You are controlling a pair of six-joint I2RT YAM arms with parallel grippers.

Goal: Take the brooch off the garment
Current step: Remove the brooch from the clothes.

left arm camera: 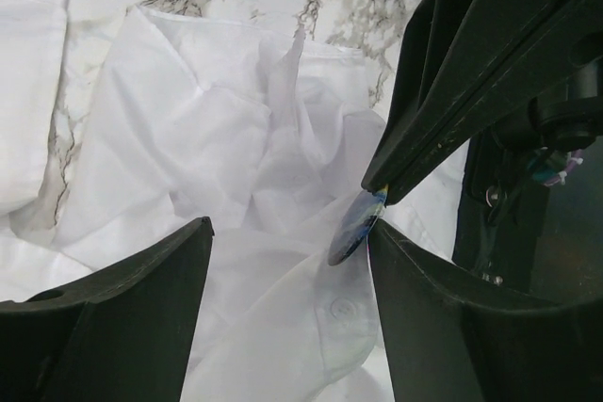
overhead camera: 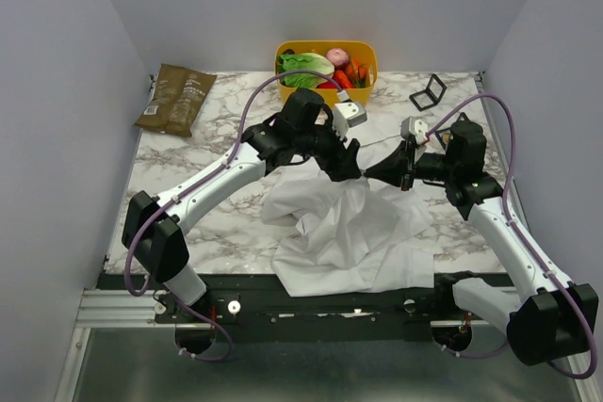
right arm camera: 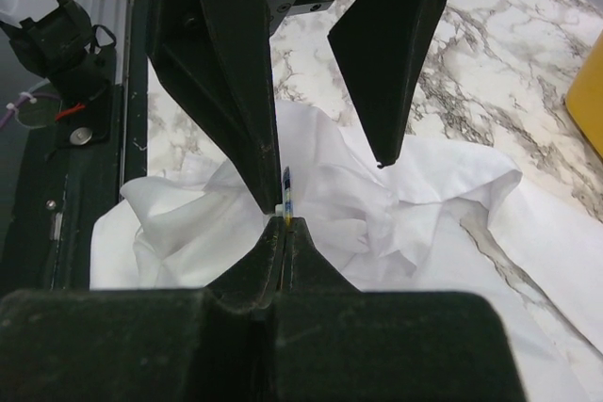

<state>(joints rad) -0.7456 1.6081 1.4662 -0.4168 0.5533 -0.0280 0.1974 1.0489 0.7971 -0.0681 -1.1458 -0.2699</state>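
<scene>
The white shirt (overhead camera: 344,233) lies crumpled on the marble table at the front middle; it also shows in the left wrist view (left arm camera: 188,129) and the right wrist view (right arm camera: 415,204). The brooch (left arm camera: 356,226) is a small round blue and yellow disc seen edge-on (right arm camera: 286,193). My right gripper (right arm camera: 285,225) is shut on its edge and holds it just above the cloth. My left gripper (left arm camera: 287,228) is open, and its right finger (left arm camera: 424,317) is beside the brooch. The two grippers meet tip to tip over the shirt (overhead camera: 363,173). I cannot tell whether the brooch is still pinned to the cloth.
A yellow basket (overhead camera: 325,45) of vegetables stands at the back middle. A brown packet (overhead camera: 177,98) lies at the back left. A small black open case (overhead camera: 429,92) lies at the back right. The shirt hangs over the table's front edge.
</scene>
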